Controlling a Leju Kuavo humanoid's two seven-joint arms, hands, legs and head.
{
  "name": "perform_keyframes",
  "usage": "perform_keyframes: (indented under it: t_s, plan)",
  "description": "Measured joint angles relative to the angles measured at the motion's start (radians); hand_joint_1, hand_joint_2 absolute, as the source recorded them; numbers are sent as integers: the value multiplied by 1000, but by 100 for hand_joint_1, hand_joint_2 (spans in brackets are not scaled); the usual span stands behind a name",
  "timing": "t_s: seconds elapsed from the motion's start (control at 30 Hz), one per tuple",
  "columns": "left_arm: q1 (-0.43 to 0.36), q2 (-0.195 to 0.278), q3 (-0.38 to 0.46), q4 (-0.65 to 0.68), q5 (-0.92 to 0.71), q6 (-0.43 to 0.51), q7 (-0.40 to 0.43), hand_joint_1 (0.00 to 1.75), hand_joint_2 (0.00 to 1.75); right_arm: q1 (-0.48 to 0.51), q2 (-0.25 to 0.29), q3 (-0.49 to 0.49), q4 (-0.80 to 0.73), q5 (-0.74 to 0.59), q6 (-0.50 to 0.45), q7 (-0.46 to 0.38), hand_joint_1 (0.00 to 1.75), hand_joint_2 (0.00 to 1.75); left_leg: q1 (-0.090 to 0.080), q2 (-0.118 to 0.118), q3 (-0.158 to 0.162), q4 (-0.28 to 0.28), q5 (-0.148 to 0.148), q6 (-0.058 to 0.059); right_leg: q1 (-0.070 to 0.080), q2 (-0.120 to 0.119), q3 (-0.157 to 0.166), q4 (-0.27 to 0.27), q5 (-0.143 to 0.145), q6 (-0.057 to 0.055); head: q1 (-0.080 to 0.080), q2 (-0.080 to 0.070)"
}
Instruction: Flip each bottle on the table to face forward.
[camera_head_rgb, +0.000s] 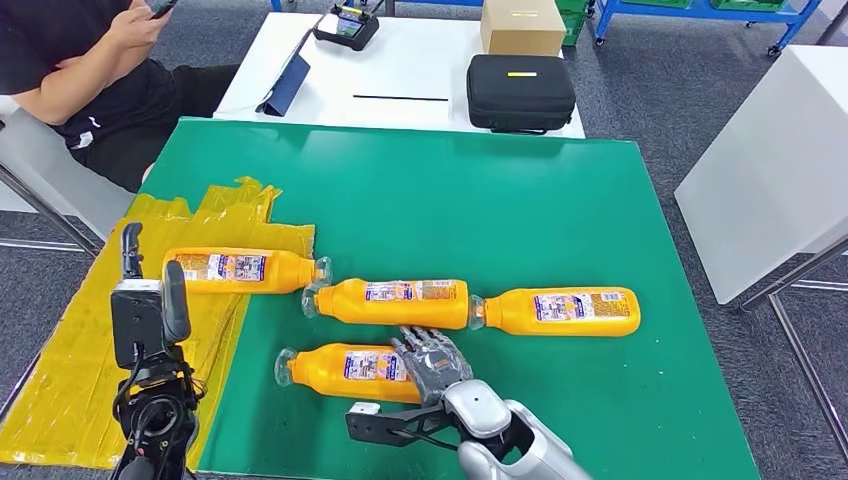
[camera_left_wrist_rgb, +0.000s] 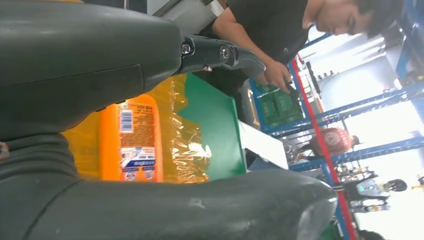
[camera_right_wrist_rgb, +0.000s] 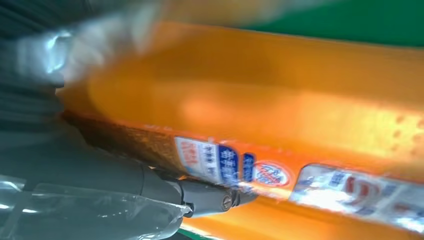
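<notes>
Gripping the nearest bottle (camera_head_rgb: 350, 369) at its base end, the right hand (camera_head_rgb: 432, 362) lies over it on the green table (camera_head_rgb: 560, 220). Left hand (camera_head_rgb: 148, 312) hovers open, a second bottle (camera_head_rgb: 240, 271) just beyond it; two more bottles (camera_head_rgb: 390, 302) (camera_head_rgb: 560, 311) lie just beyond the right hand.

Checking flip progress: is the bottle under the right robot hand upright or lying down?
Lying down: the bottle rests lengthwise on the green table, right robot hand on it.
</notes>
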Motion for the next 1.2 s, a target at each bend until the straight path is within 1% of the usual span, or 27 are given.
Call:
perform_keyframes:
  t_s: [0.2, 0.37, 0.47, 0.57, 0.67, 0.77, 0.87, 0.93, 1.0, 1.07, 1.2]
  plan:
    - [-16, 0, -10, 0, 37, 24, -17, 0, 0, -68, 4, 56, 102, -18, 7, -43, 175, 175, 0, 4, 10, 0, -3, -3, 0, 6, 7, -1, 0, -1, 0, 0]
    - [-20, 0, -11, -3, 48, 32, -17, 0, 0, -90, 4, 84, 132, -36, 9, -52, 175, 175, 1, 6, 15, -1, -3, -4, 1, 8, 8, -1, 1, -3, 0, 0]
    - [-16, 0, -11, -14, 52, 29, -16, 0, 0, -96, 6, 85, 132, -86, 5, -56, 175, 175, 1, 6, 15, -1, -1, -4, 2, 8, 10, -1, 2, -3, 0, 0]
    - [-10, 0, -10, -32, 63, 10, -12, 0, 0, -95, 7, 61, 107, -204, 9, -83, 175, 175, 1, 6, 14, 0, -1, -4, 2, 8, 11, 0, 2, -3, 0, 0]
    - [-6, 0, -7, -47, 76, -12, -11, 0, 0, -78, 4, 18, 53, -377, 41, -139, 175, 175, 1, 5, 11, 0, -1, -4, 2, 8, 10, 0, 2, -3, 0, 0]
    - [3, 0, -1, -66, 114, -42, -10, 0, 0, -40, 1, -33, -35, -574, 72, -209, 175, 175, 1, 4, 7, 0, 0, -4, 2, 7, 7, 0, 2, -3, 0, 0]
    - [22, -3, 12, -96, 196, -105, -8, 0, 0, -17, 0, -102, -130, -768, 97, -254, 175, 175, 1, 3, 5, 0, 0, -4, 2, 6, 4, 0, 2, -3, 0, 0]
    - [39, -5, 21, -120, 275, -166, -6, 0, 0, -6, -3, -142, -182, -864, 103, -276, 175, 175, 1, 3, 4, 0, 0, -4, 1, 6, 3, 0, 2, -3, 0, 0]
    - [62, -6, 30, -144, 364, -233, -5, 0, 0, 6, -10, -175, -225, -914, 92, -297, 175, 175, 1, 3, 4, 0, -1, -4, 1, 6, 3, 0, 2, -3, 0, 0]
    - [83, -6, 37, -164, 419, -276, -3, 0, 0, 14, -18, -203, -257, -932, 81, -308, 175, 175, 1, 3, 3, 0, -1, -4, 1, 6, 2, 0, 2, -3, 0, 0]
    - [107, -6, 46, -190, 439, -292, -3, 0, 0, 25, -29, -235, -299, -940, 76, -313, 175, 175, 1, 3, 2, 0, -1, -4, 1, 6, 1, 0, 2, -3, 0, 0]
